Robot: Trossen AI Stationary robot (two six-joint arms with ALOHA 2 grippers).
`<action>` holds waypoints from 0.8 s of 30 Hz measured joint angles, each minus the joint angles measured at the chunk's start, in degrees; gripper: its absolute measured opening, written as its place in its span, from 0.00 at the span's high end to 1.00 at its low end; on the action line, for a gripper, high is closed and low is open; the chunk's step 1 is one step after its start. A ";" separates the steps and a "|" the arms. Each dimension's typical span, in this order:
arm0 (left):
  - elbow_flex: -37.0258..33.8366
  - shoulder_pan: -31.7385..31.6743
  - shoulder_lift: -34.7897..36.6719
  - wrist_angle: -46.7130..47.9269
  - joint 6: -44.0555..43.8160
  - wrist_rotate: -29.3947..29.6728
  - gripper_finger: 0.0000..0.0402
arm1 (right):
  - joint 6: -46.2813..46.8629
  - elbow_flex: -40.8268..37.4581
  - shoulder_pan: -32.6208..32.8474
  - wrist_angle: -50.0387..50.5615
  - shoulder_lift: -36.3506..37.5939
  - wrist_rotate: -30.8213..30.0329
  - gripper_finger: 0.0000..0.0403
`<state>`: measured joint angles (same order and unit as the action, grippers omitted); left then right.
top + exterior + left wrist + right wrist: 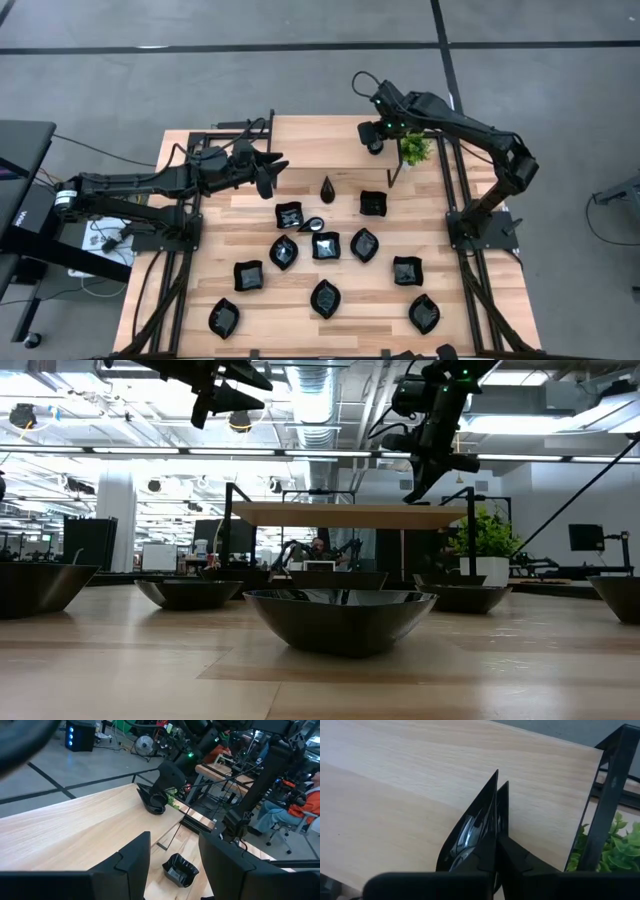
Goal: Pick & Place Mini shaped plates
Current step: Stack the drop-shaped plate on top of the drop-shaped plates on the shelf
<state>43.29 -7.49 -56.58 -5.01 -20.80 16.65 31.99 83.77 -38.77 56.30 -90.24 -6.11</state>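
Pale wood-grain surface point(300, 300) carries the glossy black mini shaped plates point(325, 245): rounded squares, pointed leaf ovals, two narrow teardrops point(327, 187). Left gripper point(272, 172) hovers over the raised shelf's left part, fingers point(131, 857) spread, empty. Right gripper point(374, 142) pinches a shiny leaf-shaped plate point(475, 827) above the shelf, beside the green plant point(414, 148).

Plate in right pincer point(497, 837): lower part hidden behind fingers.
Low-view side plates point(35, 588): cut by frame edges.
Person point(295, 802): partly cut off, beyond bench.
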 joint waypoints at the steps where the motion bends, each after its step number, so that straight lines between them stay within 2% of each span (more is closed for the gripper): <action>1: 0.00 0.00 0.00 -0.01 0.00 0.00 0.58 | 0.04 0.00 0.01 0.01 0.00 -0.06 0.98; 24: 0.02 0.00 -0.04 -0.65 0.00 0.01 0.58 | 1.75 -0.02 0.38 1.13 0.00 -1.38 0.97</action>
<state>43.31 -7.49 -56.62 -5.66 -20.80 16.66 33.74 83.75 -38.39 57.43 -90.24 -7.49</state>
